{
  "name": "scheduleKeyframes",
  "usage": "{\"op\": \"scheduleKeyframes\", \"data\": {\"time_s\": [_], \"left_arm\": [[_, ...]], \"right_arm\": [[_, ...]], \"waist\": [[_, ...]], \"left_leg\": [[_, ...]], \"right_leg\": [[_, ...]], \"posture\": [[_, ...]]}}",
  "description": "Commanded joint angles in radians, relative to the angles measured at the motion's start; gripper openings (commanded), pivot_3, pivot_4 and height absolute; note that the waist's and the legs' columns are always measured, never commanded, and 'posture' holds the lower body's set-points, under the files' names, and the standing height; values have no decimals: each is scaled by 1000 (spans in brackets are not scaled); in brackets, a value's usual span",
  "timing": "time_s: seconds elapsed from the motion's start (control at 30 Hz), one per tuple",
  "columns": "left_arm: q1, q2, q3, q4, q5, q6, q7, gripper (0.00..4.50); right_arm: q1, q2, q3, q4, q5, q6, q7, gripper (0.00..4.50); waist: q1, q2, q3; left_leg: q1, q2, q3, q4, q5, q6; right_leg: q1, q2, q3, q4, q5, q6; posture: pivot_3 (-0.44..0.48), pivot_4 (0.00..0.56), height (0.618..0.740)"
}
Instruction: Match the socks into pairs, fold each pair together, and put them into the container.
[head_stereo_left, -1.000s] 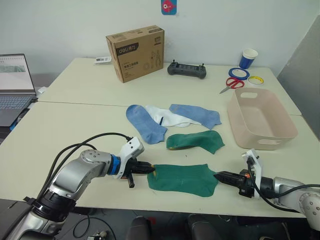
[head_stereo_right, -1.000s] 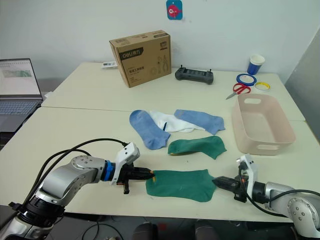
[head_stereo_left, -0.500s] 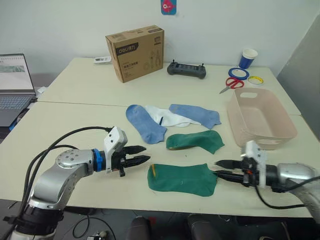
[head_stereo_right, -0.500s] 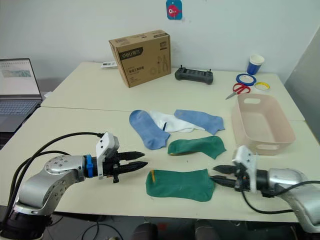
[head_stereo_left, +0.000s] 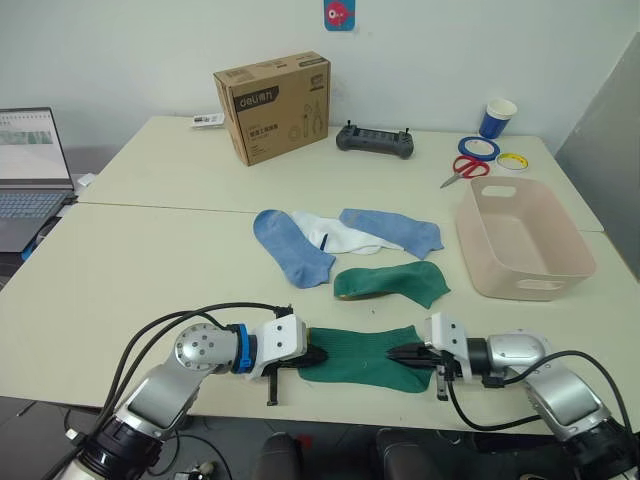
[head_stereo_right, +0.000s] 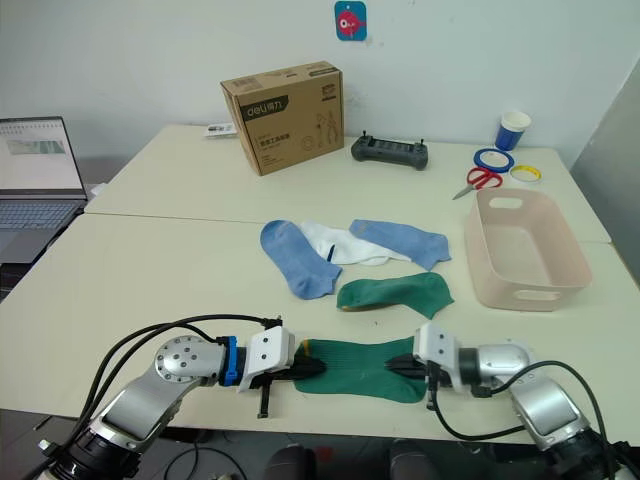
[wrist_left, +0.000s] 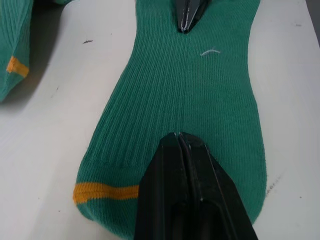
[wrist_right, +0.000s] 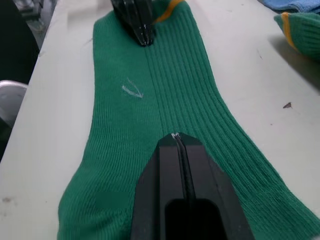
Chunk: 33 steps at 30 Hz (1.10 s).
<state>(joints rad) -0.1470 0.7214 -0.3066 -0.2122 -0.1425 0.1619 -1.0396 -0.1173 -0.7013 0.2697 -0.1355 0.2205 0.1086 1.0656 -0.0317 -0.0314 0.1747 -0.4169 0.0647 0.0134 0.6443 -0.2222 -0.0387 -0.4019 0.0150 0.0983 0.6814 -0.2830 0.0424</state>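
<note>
One dark green sock (head_stereo_left: 360, 350) lies flat near the table's front edge, its yellow-striped cuff (wrist_left: 105, 191) toward my left. My left gripper (head_stereo_left: 314, 356) is shut, its tips resting on top of the fabric just inside the cuff. My right gripper (head_stereo_left: 396, 352) is shut and resting on the opposite end, and a crease runs between the two sets of tips. The second dark green sock (head_stereo_left: 392, 282) lies just beyond. Two light blue socks (head_stereo_left: 290, 250) (head_stereo_left: 395, 230) and a white sock (head_stereo_left: 335, 236) lie further back. The pale pink container (head_stereo_left: 472, 240) stands empty at the right.
A brown cardboard box (head_stereo_left: 272, 105), a black controller (head_stereo_left: 374, 140), red scissors (head_stereo_left: 463, 168), tape rolls (head_stereo_left: 478, 147) and a blue cup (head_stereo_left: 496, 116) sit on the far table. A laptop (head_stereo_left: 30, 175) is at the far left. Black cables trail from my left arm.
Both grippers were open just off the sock's ends half a second ago. They have moved inward onto the near green sock and shut.
</note>
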Motion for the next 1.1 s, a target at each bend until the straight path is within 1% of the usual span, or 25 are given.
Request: {"op": "scheduleKeyframes", "data": {"time_s": [0.03,0.17,0.27,0.33,0.4,0.5,0.53,0.6,0.63,0.7,0.73,0.8,0.83,0.87,1.0,1.1], "left_arm": [[40,36,17,46,34,-10,-1,20],[56,36,39,60,18,-50,-4,20],[58,15,89,22,-55,-36,-3,20],[41,5,115,-2,-81,-54,1,20],[22,-2,133,-11,-89,-61,9,20],[-44,-25,183,-5,-100,-54,44,20],[-70,-30,187,11,-83,-79,55,20],[-130,-50,184,66,-33,-134,89,0],[-163,-67,177,101,-15,-148,106,188],[-202,-91,156,158,16,-172,121,622],[-217,-101,140,189,44,-204,125,910],[-259,-140,95,272,102,-264,139,1540],[-278,-160,82,309,125,-286,151,1924],[-298,-171,61,347,162,-316,163,2210],[-329,-188,30,428,222,-344,177,3487],[-345,-207,15,474,268,-374,210,3487]], "right_arm": [[52,-60,-68,9,-5,-22,14,0],[106,-90,-123,-30,36,11,18,0],[148,-110,-184,-73,81,34,17,0],[156,-103,-219,-133,139,82,8,0],[147,-90,-239,-186,181,132,-12,0],[100,-72,-264,-279,232,208,-59,0],[80,-70,-262,-287,225,226,-76,0],[33,-69,-233,-266,140,209,-120,398],[7,-62,-212,-245,93,201,-148,636],[-30,-41,-180,-205,17,179,-199,1302],[-48,-23,-169,-177,-29,160,-240,1642],[-69,-10,-115,-113,-101,135,-250,2368],[-78,-1,-96,-79,-141,121,-270,2763],[-85,1,-80,-50,-162,109,-268,3076],[-115,21,-65,30,-217,78,-295,3114],[-150,33,-56,88,-252,61,-310,3114]], "waist": [[0,0,-1],[-3,0,-4],[-5,0,-3],[-4,0,-2],[-5,0,-2],[-5,-1,-2],[-5,-1,-2],[-3,-1,-2],[-1,-1,-2],[-1,-1,-2],[-1,-1,-2],[-1,-1,-2],[0,-1,-2],[0,-1,-2],[-3,-1,-1],[-3,-1,-2]], "left_leg": [[1,0,0,0,0,0],[5,1,0,-1,0,0],[12,1,0,-2,0,0],[15,1,1,-4,0,0],[15,1,1,-4,0,0],[15,1,0,-4,0,0],[15,0,0,-4,0,0],[15,0,0,-4,0,0],[15,0,0,-4,0,0],[14,0,1,-4,0,0],[14,0,1,-4,0,0],[14,0,1,-4,0,0],[14,0,1,-4,0,0],[14,0,0,-4,0,0],[12,0,0,-4,0,0],[13,0,0,-4,0,0]], "right_leg": [[1,0,0,0,0,0],[4,0,0,0,-1,-2],[11,0,0,0,-5,-8],[13,0,1,0,-5,-8],[13,0,1,0,-5,-8],[13,0,0,0,-5,-8],[13,0,0,0,-5,-8],[13,0,0,-1,-5,-8],[13,0,0,-1,-5,-8],[13,0,0,-1,-5,-8],[13,0,0,-1,-5,-8],[13,0,0,-1,-2,-3],[13,0,0,-1,-2,-2],[13,0,0,-1,-2,-2],[12,1,0,-1,-3,-1],[13,1,0,-1,-2,0]], "posture": [[0,150,740],[0,150,740],[0,150,740],[0,150,740],[0,150,740],[0,150,740],[0,150,740],[0,150,740],[0,150,740],[0,150,740],[0,150,740],[0,150,740],[0,150,740],[0,150,740],[0,150,740],[0,150,740]]}}
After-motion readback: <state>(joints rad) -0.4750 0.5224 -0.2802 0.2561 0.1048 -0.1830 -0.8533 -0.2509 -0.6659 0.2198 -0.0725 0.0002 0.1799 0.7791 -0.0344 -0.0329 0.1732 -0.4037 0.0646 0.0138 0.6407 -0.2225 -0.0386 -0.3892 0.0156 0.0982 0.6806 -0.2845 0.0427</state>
